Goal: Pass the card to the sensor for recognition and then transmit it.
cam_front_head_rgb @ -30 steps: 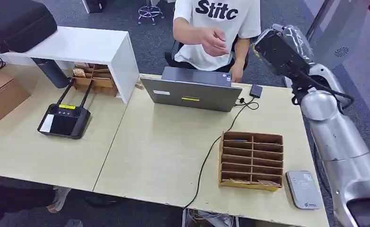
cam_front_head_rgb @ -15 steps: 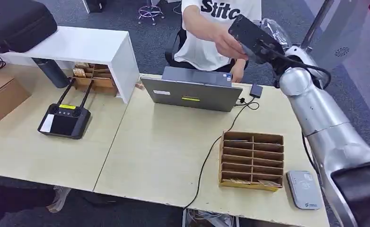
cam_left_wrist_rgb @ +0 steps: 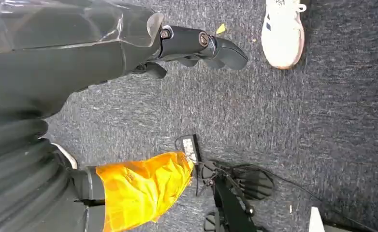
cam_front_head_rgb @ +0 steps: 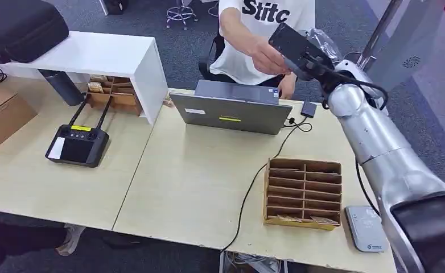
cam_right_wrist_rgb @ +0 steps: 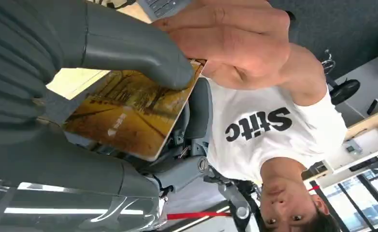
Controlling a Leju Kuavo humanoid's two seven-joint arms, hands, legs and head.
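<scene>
Step in hand — handover: your right hand (cam_right_wrist_rgb: 129, 72) pinches the yellow card (cam_right_wrist_rgb: 129, 116) while the person's hand (cam_right_wrist_rgb: 225, 36) takes its far edge. Next, I judge, loosen the thumb only once they hold it firmly. Left hand (cam_left_wrist_rgb: 196, 46) hangs by the floor — fingers open, holding nothing.

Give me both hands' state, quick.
Left hand: hanging by the floor, fingers open, holding nothing.
Right hand: holding the card, the person's hand on it.

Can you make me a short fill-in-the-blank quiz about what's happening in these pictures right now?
1. The robot's right hand holds a yellow picture card under its grey ____.
2. The person's hand grips the card's far ____.
3. The grey card reader lies beside the brown slotted ____ box.

Missing words: thumb; edge; cardboard
</scene>
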